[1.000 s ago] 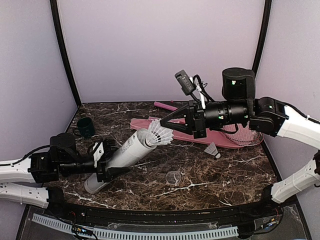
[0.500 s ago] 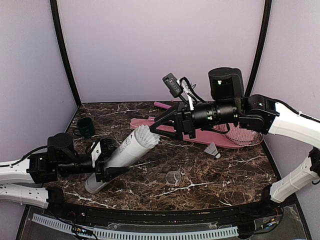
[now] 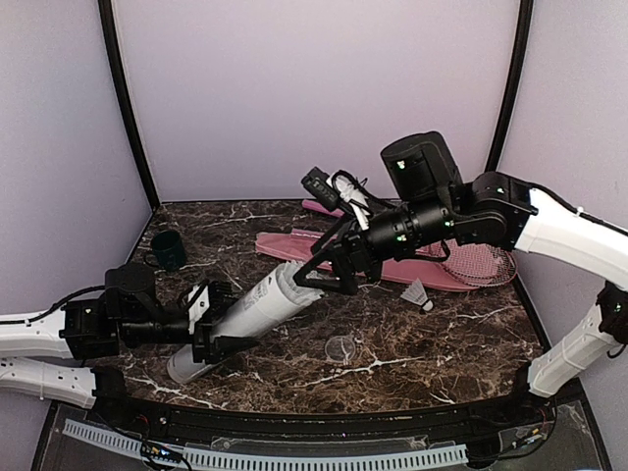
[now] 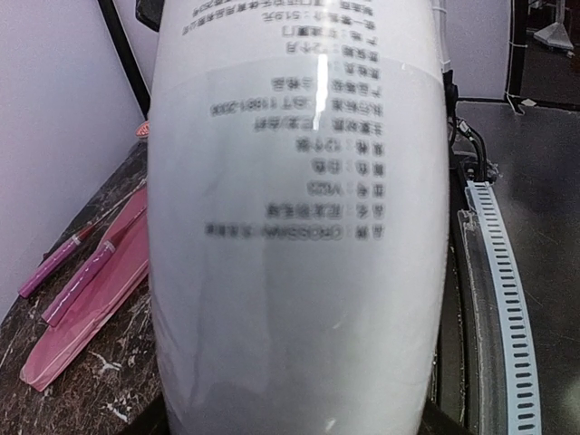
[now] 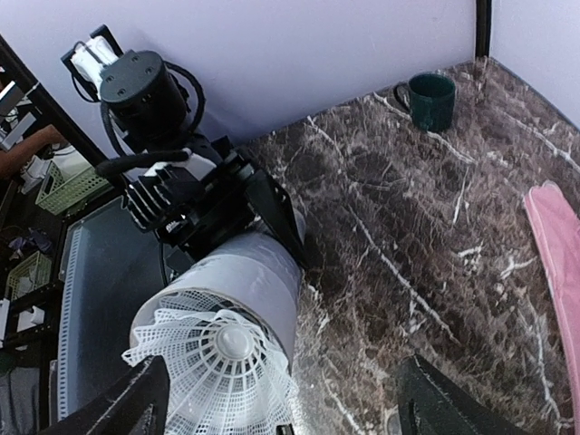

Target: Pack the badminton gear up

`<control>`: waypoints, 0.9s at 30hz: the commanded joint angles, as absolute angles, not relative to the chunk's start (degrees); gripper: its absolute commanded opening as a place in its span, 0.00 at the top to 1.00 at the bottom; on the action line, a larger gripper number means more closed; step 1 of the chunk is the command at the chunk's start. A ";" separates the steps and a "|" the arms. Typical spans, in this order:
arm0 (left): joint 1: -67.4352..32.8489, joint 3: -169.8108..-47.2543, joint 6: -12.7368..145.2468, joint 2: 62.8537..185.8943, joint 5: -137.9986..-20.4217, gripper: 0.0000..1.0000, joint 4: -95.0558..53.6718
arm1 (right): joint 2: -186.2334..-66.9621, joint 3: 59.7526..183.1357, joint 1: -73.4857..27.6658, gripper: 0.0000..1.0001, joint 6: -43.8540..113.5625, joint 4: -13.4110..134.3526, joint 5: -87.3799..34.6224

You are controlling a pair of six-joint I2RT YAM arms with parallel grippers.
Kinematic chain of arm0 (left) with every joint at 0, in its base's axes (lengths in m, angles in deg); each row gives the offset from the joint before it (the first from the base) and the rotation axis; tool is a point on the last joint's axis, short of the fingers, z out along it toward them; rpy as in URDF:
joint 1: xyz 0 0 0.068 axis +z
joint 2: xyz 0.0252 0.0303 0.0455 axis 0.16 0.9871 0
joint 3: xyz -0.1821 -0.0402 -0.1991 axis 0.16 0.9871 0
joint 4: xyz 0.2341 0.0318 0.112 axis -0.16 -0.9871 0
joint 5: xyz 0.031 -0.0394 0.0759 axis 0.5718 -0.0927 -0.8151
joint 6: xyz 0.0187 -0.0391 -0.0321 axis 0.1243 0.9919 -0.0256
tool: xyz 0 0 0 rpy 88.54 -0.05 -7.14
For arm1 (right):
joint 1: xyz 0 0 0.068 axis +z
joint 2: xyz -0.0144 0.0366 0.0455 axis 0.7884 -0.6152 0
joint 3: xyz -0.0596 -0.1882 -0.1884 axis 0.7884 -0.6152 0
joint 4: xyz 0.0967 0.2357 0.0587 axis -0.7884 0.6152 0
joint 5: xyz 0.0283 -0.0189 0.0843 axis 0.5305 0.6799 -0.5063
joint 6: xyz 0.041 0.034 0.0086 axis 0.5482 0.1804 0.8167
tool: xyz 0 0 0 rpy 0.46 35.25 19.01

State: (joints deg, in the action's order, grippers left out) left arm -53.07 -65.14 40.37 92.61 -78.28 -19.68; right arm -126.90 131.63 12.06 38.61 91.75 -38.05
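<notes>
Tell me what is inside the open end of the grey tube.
A white shuttlecock sits in the mouth of the tube, its skirt filling the opening. Anything deeper is hidden behind it.

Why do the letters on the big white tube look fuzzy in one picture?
Left wrist view: the long pale grey tube is very close to the lens, so its print is out of focus and its sides bulge. Right wrist view: the white feathered shuttlecock in the tube's mouth looks sharp. Top external view: evenly lit, sharp.
</notes>
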 commanded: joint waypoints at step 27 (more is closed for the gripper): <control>-53.36 -66.04 40.72 92.75 -74.35 0.51 -19.11 | -140.88 135.89 16.94 0.07 32.47 96.39 -33.76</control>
State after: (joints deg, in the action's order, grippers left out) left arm -53.40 -65.14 39.10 93.52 -74.39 -23.11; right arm -140.93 137.18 15.51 33.65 98.90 -34.55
